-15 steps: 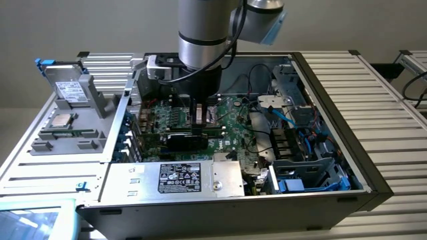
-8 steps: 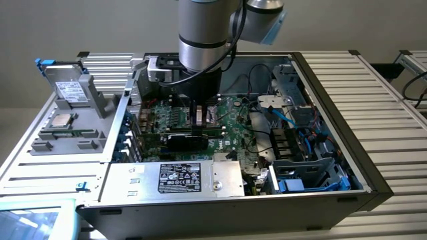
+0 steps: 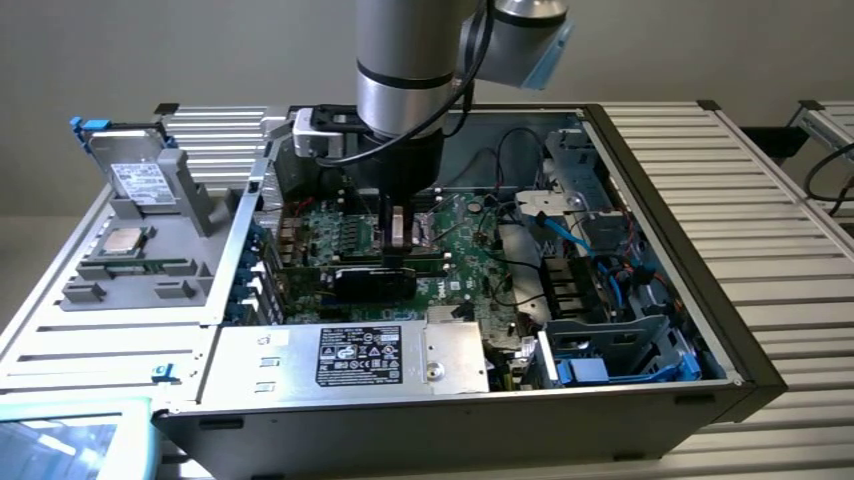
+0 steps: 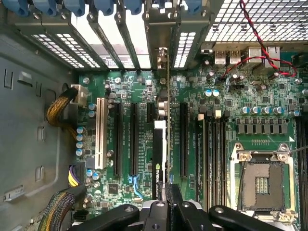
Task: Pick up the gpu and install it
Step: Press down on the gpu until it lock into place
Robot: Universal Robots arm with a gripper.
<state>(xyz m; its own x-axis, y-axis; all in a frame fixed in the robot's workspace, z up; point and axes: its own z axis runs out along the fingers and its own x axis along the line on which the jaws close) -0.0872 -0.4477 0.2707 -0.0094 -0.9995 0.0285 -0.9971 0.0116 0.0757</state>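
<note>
An open computer case (image 3: 747, 330) lies on its side on a slatted metal workbench (image 3: 787, 180) before a plain pale wall, its green motherboard (image 3: 461, 245) exposed to the robot arm (image 3: 400, 70) reaching down into it. The gpu (image 4: 160, 159), seen edge-on from the wrist camera with its black fan block carrying a green logo, stands upright on the motherboard in line with one of the long black expansion slots (image 4: 183, 139), its metal end bracket toward the row of rear slot covers (image 4: 120, 33); whether it is fully seated cannot be told. In the exterior view the same card (image 3: 371, 282) shows as a dark block just below the arm's tool. The gripper (image 4: 167, 192) has its black fingers (image 4: 174, 195) clamped together on the card's upper edge. Beside the card lie further black slots and one white slot (image 4: 100, 127), with memory sticks (image 4: 214, 159) and an open silver processor socket (image 4: 262, 178) on the other side. Red and black wires (image 4: 255, 53) loop over the rear ports. A labelled silver power supply (image 3: 354, 358) fills the case's near edge, blue cables (image 3: 627, 290) run toward the exterior view's right, and a grey fixture (image 3: 140, 235) holding a processor chip (image 3: 123, 240) sits outside the case toward the exterior view's left.
</note>
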